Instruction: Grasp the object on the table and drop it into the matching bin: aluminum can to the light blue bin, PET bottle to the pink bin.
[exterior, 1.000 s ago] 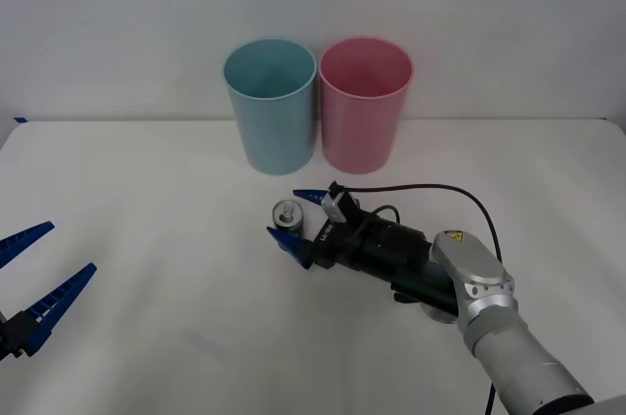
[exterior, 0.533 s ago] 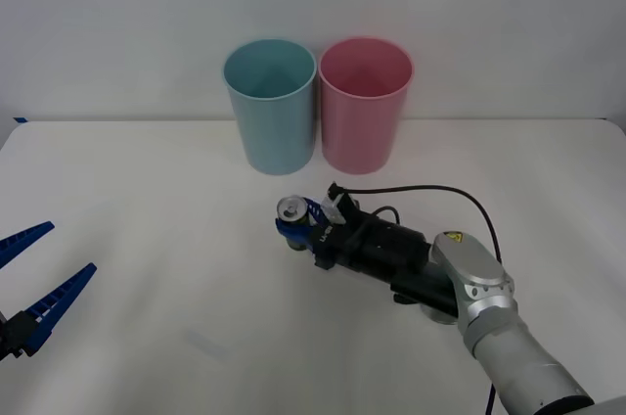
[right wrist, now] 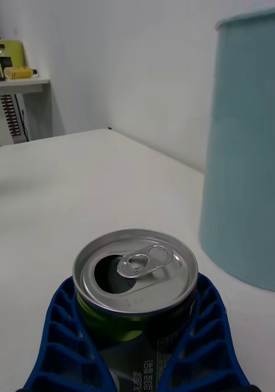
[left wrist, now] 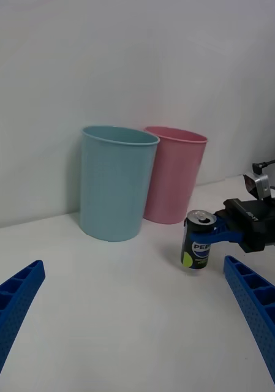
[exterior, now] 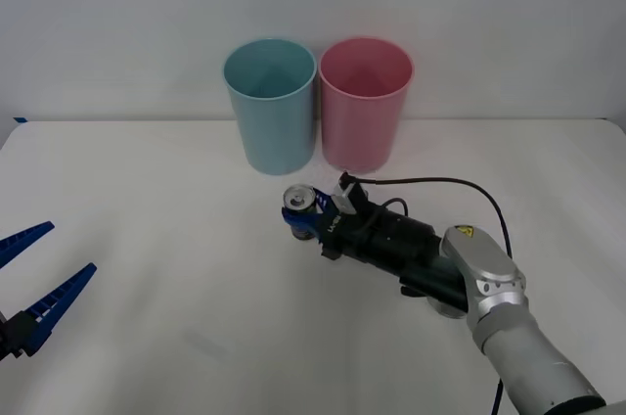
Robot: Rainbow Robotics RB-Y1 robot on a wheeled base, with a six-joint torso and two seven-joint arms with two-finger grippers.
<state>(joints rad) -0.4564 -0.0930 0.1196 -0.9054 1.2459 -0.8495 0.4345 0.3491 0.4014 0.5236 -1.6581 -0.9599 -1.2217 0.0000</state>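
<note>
We had the right gripper (exterior: pixel 305 216) clamped around the can (exterior: pixel 299 202), seemingly just off the table (exterior: pixel 147 200), because the blue bin (exterior: pixel 270 107) stood at twelve o'clock; the left gripper (exterior: pixel 34 278) waited open.

The white table (exterior: pixel 147 200) carries the light blue bin (exterior: pixel 271 107) and pink bin (exterior: pixel 364 105).

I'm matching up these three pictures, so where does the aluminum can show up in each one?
Front view: the aluminum can sits mid-table, clamped in the right claw, before the bins.
Right wrist view: the can is low and central between the blue fingers.
Left wrist view: the can is right of centre.
Shared landmark: the light blue bin, just beyond the can.
</note>
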